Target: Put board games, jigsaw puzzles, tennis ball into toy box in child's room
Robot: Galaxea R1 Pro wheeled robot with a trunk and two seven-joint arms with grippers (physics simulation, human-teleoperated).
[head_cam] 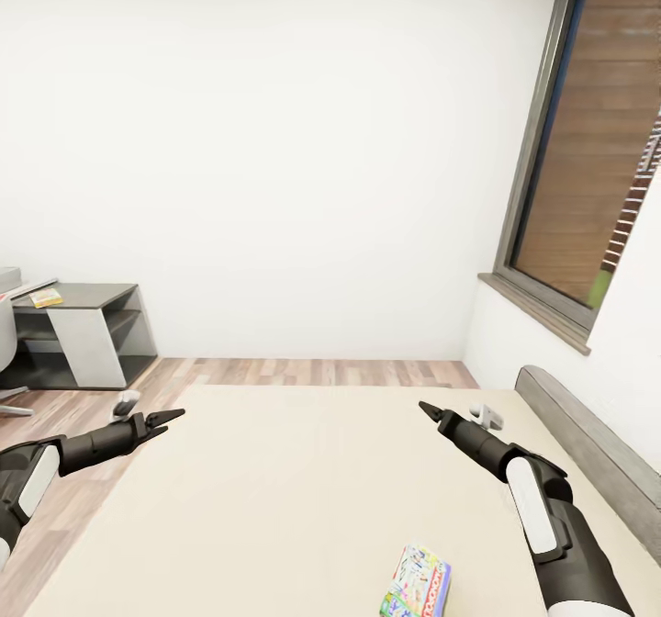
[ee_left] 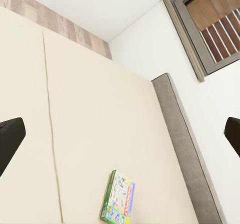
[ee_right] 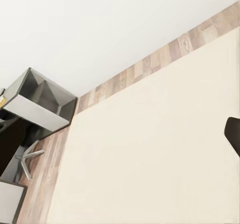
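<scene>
One board game (head_cam: 416,585), a colourful pale Monopoly box, lies flat on the beige bed (head_cam: 303,498) near its close edge; it is also in the left wrist view (ee_left: 118,198). My left gripper (head_cam: 173,420) hovers open over the bed's left edge, its dark fingertips (ee_left: 11,143) wide apart, holding nothing. Over the right half of the bed, well beyond the box, my right gripper (head_cam: 426,407) is open and empty, with a fingertip (ee_right: 233,134) showing at each side edge of the frame. The toy box, jigsaw puzzles and tennis ball are out of view.
A grey headboard (head_cam: 592,447) runs along the bed's right side under a dark-framed window (head_cam: 588,149). At the far left stands a grey desk unit (head_cam: 87,323) with a small flat yellow item (head_cam: 45,298) on top and a chair base (ee_right: 27,156) beside it. Wood floor (head_cam: 312,372) lies beyond the bed.
</scene>
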